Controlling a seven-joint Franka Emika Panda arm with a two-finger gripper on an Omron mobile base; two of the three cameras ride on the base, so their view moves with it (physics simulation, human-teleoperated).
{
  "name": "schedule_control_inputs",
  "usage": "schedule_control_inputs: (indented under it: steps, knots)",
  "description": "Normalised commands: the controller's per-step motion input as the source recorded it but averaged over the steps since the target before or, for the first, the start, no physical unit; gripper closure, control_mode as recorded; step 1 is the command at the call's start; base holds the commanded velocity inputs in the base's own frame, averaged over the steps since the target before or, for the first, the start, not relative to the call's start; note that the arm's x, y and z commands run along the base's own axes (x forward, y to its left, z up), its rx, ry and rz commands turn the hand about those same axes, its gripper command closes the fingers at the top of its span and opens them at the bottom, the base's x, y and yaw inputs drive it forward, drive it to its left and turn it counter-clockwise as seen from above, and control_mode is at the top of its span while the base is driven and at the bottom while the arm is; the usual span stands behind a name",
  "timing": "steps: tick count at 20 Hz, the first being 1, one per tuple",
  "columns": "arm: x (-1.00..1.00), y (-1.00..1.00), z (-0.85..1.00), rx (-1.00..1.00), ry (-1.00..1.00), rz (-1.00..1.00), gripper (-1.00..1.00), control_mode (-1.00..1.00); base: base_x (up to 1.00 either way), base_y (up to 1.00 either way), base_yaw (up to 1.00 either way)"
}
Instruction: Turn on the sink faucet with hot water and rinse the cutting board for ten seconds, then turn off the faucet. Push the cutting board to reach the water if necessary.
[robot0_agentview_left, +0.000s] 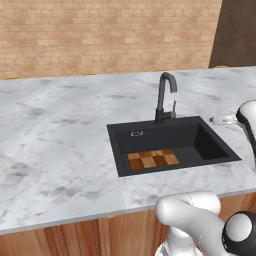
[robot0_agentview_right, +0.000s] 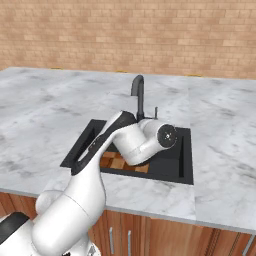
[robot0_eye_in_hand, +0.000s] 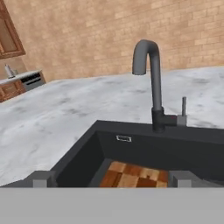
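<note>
Matte-black metal forms the sink faucet (robot0_eye_in_hand: 152, 83), a tall gooseneck with a curved spout, a thick base and a thin upright side lever, standing beyond the fingers (robot0_eye_in_hand: 40, 178) at the far rim of the sink (robot0_eye_in_hand: 78, 153). No brand or writing can be read anywhere; a small pale outlined rectangle marks the basin's back wall. The sink is a rectangular black recess in a grey-veined white marble worktop (robot0_agentview_left: 55, 150), with a tan brick wall (robot0_agentview_left: 100, 35) behind. The cutting board (robot0_eye_in_hand: 135, 174), flat wood chequered in tan, orange and dark brown, lies on the basin floor just ahead of and between the fingers. The fingers stand wide apart, holding and touching nothing.
</note>
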Motion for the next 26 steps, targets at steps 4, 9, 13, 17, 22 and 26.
schedule_control_inputs:
  steps: [4,9,13,17,22,26]
  knots:
    - [0.02,0.0,-0.15,0.01,-0.09,0.0,-1.0,-1.0,0.0,0.0,0.0]
    - [0.01,0.0,-0.02,0.0,-0.04,0.0,-1.0,-1.0,0.0,0.0,0.0]
    - [0.04,0.0,0.0,0.0,-0.05,0.0,-1.0,-1.0,0.0,0.0,0.0]
    - [0.0,-0.04,0.0,0.0,-0.04,0.0,-1.0,-1.0,0.0,0.0,0.0]
    - [0.07,-0.1,-0.02,0.01,-0.02,0.0,-1.0,-1.0,0.0,0.0,0.0]
    - [0.18,0.0,-0.01,0.0,-0.01,0.0,-1.0,-1.0,0.0,0.0,0.0]
